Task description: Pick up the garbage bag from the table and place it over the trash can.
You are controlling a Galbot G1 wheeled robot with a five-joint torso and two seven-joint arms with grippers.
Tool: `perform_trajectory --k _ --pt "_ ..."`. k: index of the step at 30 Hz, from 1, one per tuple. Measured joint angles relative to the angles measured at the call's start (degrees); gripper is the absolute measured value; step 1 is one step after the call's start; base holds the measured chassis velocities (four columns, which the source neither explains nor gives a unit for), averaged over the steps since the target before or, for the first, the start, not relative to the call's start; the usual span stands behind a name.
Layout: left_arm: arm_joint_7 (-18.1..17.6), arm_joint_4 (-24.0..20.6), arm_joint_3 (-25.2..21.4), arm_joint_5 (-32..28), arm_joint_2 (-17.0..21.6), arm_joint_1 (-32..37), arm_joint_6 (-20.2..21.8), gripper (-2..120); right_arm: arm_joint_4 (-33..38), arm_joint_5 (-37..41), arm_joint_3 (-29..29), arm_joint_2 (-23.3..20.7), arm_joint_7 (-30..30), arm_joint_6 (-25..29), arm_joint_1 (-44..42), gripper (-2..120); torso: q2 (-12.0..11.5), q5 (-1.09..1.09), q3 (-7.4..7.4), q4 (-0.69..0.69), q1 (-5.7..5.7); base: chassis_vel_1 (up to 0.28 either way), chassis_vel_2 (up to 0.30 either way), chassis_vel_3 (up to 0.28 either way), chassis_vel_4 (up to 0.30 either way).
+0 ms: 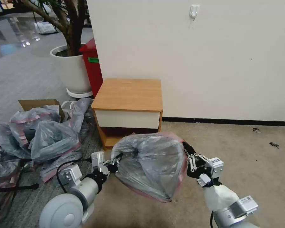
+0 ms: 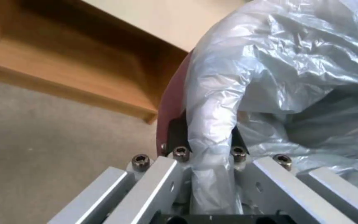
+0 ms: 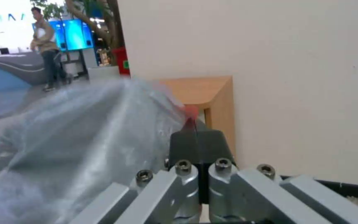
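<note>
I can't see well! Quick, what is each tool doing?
Left tool: shut on the garbage bag.
Right tool: shut on the garbage bag's rim.

The head camera is looking down from above; both wrist cameras are sitting very close, all seeing the garbage bag and the table.

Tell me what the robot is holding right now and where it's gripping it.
The garbage bag, stretched between both grippers: the left gripper pinches a bunched fold of its side, the right gripper clamps its pink rim.
</note>
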Motion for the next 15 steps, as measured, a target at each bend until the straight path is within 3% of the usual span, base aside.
perform_trajectory --k 15 --pt "0.25 -0.65 0.32 -4.18 -1.24 0.68 -0.11 2 -6.33 0.69 0.37 0.32 0.16 0.19 3.22 0 0.0 0.0 0.0 0.0 0.0 0.0 0.0 0.0 0.0"
